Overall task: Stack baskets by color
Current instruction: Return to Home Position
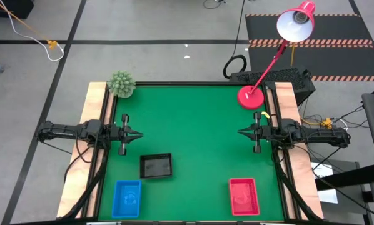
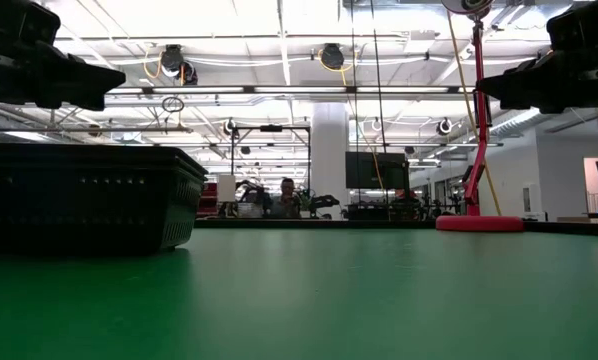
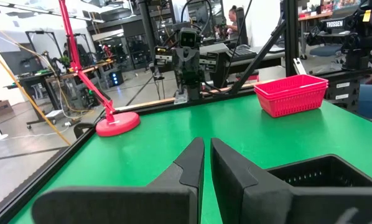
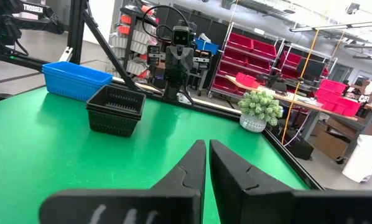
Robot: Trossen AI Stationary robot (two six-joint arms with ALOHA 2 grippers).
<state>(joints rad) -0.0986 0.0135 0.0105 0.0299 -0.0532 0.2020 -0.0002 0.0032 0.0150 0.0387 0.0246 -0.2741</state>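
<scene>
Three groups of baskets rest bottom-down on the green table near its front edge. A black one (image 1: pixel 156 165) sits left of centre and shows two rims, one in the other, in the right wrist view (image 4: pixel 116 111). A blue one (image 1: pixel 127 199) is at the front left and a red one (image 1: pixel 244 196) at the front right. My left gripper (image 1: pixel 137 133) hovers shut at the table's left side, pointing level toward the right. My right gripper (image 1: pixel 242 132) hovers shut at the right side, facing it. Neither has anything between its fingers.
A red lamp stands on its round base (image 1: pixel 251 97) at the far right corner, and a small potted plant (image 1: pixel 121 84) at the far left corner. Wooden rails (image 1: pixel 92 119) run along both sides. Open green surface lies between the grippers. A person (image 2: pixel 284 195) sits in the room beyond.
</scene>
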